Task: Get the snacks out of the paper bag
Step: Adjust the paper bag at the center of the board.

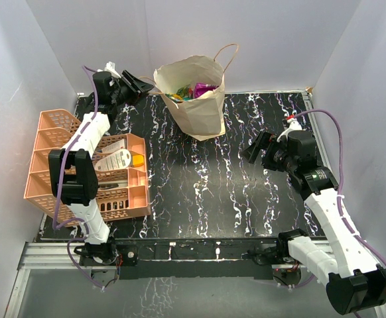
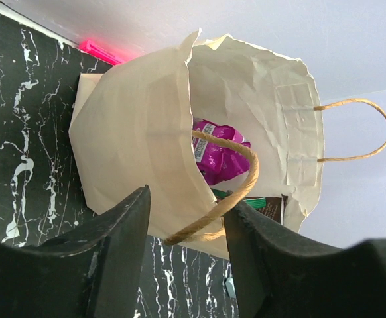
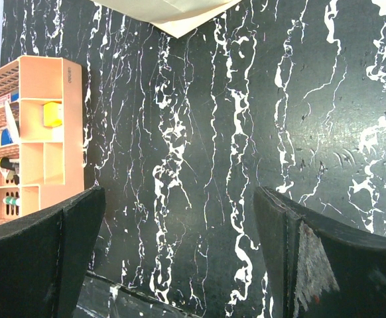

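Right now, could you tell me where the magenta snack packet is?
The magenta packet sits inside the open paper bag, far centre of the top view, right of the left gripper.

Bright, even, soft-shadowed light; sharp pictures, near end effector fingers blurred.

Top external: high, behind arm bases, looks down and forward over whole black white-veined marble-pattern table (image 1: 213,199); far, wide.

Left wrist: mounted behind left gripper (image 2: 188,212), very close, faces open mouth of tan creased kraft paper bag (image 2: 133,132) just past fingertips; own dark fingers fill lower frame.

Right wrist: behind right gripper (image 3: 180,199), looks down at table between spread fingers; orange plastic mesh basket (image 3: 73,132) beyond left finger, bag corner past fingertips at frame top.

Bag appears in all three views. Basket shared by top external and right wrist.
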Robot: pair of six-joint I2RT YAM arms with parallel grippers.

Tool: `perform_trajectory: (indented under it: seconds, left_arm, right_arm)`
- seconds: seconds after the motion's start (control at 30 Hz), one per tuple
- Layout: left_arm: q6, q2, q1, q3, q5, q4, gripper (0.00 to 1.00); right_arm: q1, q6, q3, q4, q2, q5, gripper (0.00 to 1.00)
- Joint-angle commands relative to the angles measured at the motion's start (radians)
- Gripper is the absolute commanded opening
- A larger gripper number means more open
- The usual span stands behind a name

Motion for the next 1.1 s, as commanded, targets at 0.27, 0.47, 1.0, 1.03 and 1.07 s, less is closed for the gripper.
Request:
perform_trajectory:
  seconds: [0.27,0.47,1.0,1.03,1.07]
  left_arm:
    - [-0.024,-0.050,0.014,0.106,0.036,-0.009,0.04]
    - [0.026,-0.054,0.030,0.201,0.021,-0.153,0.00]
    - [0.105,-0.090,0.055,0.214,0.031,-0.219,0.00]
    - [0.105,-0.096,0.055,0.209,0.029,-0.212,0.00]
    - [0.103,-0.100,0.055,0.199,0.027,-0.199,0.00]
  right_arm:
    - [-0.003,0.005,0.039,0.026,-0.002,-0.003,0.98]
    - [-0.003,0.093,0.106,0.216,0.122,-0.103,0.98]
    - [-0.046,0.315,0.938,0.562,0.965,-0.135,0.98]
    - [-0.047,0.327,0.968,0.577,0.995,-0.147,0.98]
    - [-0.045,0.350,0.991,0.592,1.022,-0.163,0.96]
